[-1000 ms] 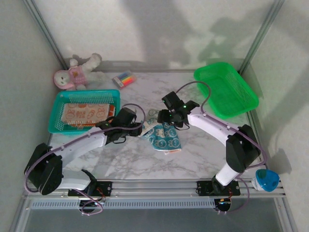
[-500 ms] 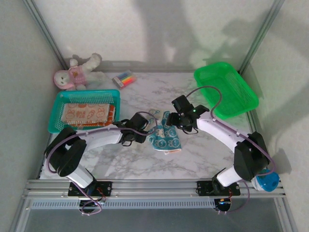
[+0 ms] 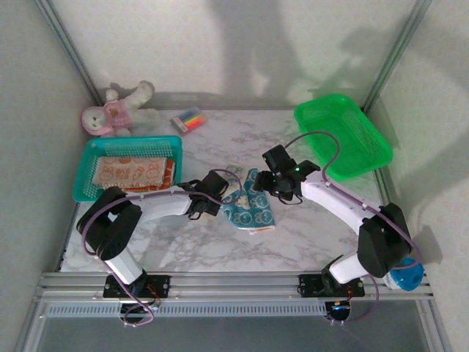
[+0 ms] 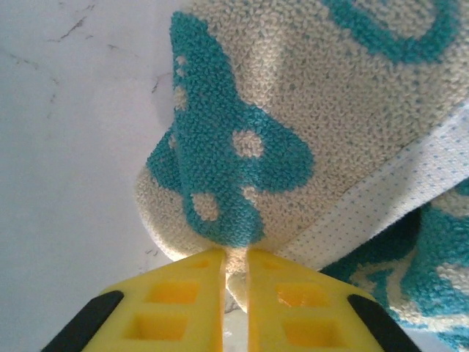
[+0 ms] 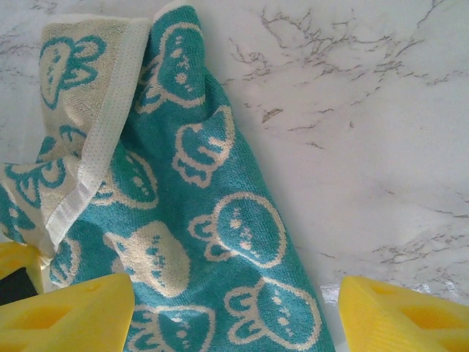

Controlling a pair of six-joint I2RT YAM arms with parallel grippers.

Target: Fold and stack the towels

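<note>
A teal-and-cream bunny-print towel (image 3: 253, 211) lies rumpled on the marble table, its left corner folded over to show the pale underside (image 4: 293, 110). My left gripper (image 3: 223, 194) is at that corner, its yellow fingers (image 4: 190, 293) shut on a small fold of the cloth's edge. My right gripper (image 3: 262, 183) hovers over the towel's far edge, open, with its two fingers (image 5: 66, 315) standing wide on either side of the teal cloth (image 5: 212, 220). A peach bunny towel (image 3: 130, 172) lies flat in the teal basket, with an orange one (image 3: 170, 170) beside it.
The teal basket (image 3: 88, 158) sits at the left and a green basket (image 3: 343, 136) at the back right. A pink-and-white plush toy (image 3: 113, 110) and a pack of coloured pens (image 3: 189, 119) lie at the back. Bare marble (image 3: 220, 249) stretches in front.
My left arm has reached right to the towel's left corner and its fingers have closed on the fold. My right gripper has shifted slightly right above the towel and stays open.
</note>
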